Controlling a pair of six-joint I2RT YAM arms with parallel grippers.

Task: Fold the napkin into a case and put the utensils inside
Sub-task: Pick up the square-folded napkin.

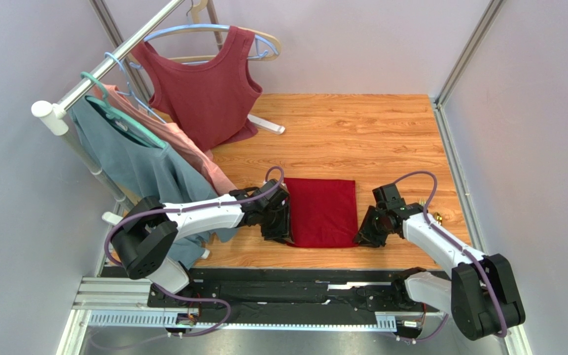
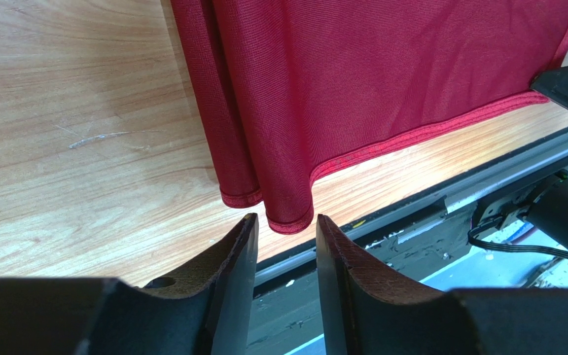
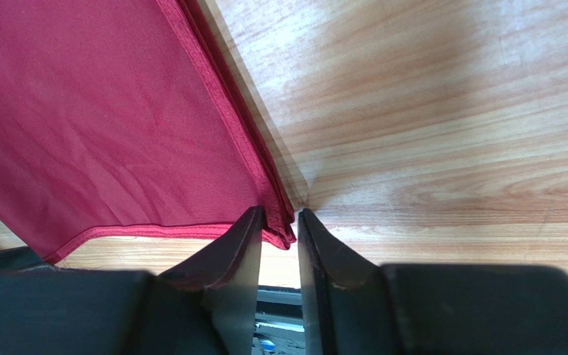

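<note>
L arm (image 1: 205,214), R arm (image 1: 435,240) low; jaws ajar

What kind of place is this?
Probably a robot testing booth, not a home: plain grey walls close around a small wooden table, robot arms are bolted at its near edge, and a clothes rail stands beside it.

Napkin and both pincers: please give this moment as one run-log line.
napkin: folded, on table | left pincer: open at its near left corner | right pincer: narrow gap at near right corner, grip unclear
</note>
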